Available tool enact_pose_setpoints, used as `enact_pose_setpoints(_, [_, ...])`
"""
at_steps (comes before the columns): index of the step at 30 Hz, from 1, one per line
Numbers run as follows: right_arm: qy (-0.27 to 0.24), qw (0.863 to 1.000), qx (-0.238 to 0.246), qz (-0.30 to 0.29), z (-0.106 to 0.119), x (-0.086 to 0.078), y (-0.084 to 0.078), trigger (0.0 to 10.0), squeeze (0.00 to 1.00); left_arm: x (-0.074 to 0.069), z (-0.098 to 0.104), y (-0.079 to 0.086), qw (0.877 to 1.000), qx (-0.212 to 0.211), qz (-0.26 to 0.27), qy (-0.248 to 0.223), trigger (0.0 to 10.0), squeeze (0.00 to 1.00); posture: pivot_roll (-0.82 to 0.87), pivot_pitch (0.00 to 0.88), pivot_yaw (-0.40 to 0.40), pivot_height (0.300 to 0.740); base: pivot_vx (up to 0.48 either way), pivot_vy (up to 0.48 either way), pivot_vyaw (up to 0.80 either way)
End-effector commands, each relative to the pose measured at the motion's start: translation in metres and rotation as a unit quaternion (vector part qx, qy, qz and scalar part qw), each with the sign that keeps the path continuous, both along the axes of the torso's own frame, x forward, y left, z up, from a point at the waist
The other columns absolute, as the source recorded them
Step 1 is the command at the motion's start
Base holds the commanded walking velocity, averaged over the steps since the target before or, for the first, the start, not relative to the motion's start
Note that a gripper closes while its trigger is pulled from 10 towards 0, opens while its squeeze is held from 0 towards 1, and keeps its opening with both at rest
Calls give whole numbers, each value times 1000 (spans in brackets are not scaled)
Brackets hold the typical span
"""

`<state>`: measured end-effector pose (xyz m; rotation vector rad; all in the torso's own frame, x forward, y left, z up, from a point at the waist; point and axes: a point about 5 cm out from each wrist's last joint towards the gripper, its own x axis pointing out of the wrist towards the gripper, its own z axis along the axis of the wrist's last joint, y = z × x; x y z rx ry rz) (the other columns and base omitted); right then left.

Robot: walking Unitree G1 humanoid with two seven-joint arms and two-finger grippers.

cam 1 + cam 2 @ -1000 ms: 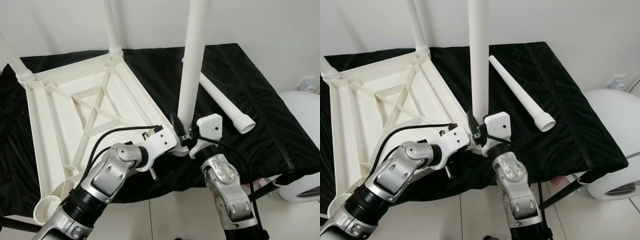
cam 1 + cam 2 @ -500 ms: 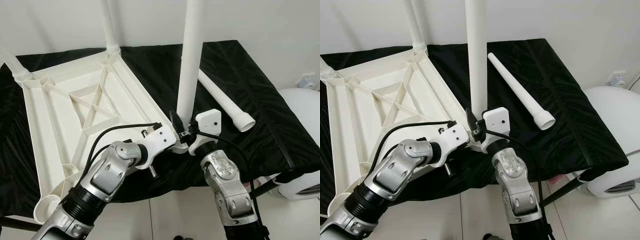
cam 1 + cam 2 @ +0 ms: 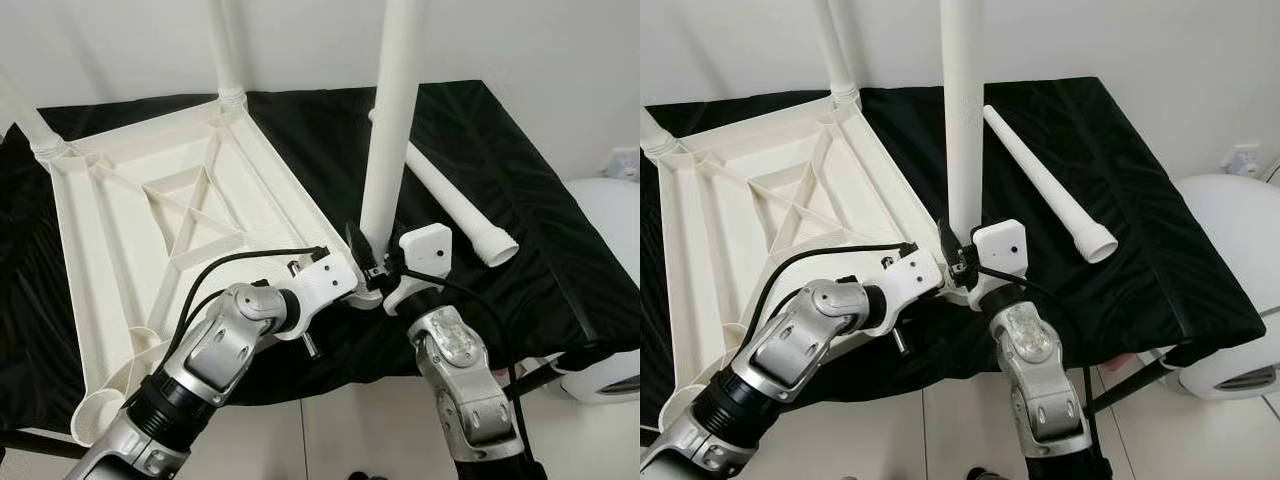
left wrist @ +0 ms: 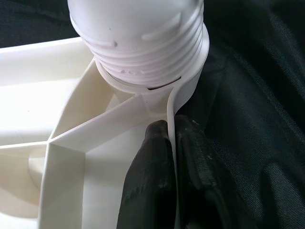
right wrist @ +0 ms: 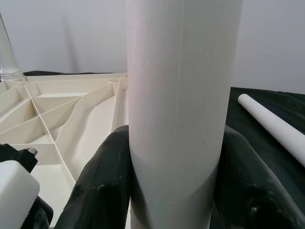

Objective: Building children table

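The white tabletop (image 3: 170, 220) lay upside down on the black-draped desk (image 3: 520, 270), its ribbed underside up, covering the desk's left half and reaching the near edge. Two legs (image 3: 226, 50) stood upright in the sockets at its far corners. A third leg (image 3: 392, 120) stood upright in the socket at the tabletop's near right corner, close to the desk's near edge. The right arm rose from below the desk's near edge with its forearm nearly vertical, and the right end effector (image 5: 176, 191) was clamped on this leg just above the threaded base, one black finger (image 5: 102, 186) pressed on each side of the tube. The left arm reached up from the lower left, bent at the elbow, wrist angled toward the same corner; the left end effector (image 4: 171, 191) was pinched shut on the thin wall of the tabletop right beside the socket, one finger (image 4: 147, 186) inside the wall and the other outside against the cloth. A fourth leg (image 3: 450, 200) lay loose on the cloth toward the desk's right side, slanting from the far middle to its wide end nearer the right edge.
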<state>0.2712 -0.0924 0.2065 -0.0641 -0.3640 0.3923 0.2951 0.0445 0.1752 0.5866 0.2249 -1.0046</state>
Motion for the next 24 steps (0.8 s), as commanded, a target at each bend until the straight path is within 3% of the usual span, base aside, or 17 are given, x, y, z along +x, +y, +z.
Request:
enact_pose_setpoints(1, [31,997,3,76,-13,-12,23,10000,0,3,-12,3,999,23,26,3,10000,0,-100,180,43,740,0,0,0])
enact_pose_setpoints(8, [37,996,-1,82,-17,-21,26,10000,0,4,-12,4,999,24,26,5,10000,0,-100,181,48,740,0,0,0])
enact_pose_setpoints(24, [43,997,5,70,-17,-6,20,10000,0,3,-11,3,999,25,21,5,10000,0,-95,175,52,740,0,0,0])
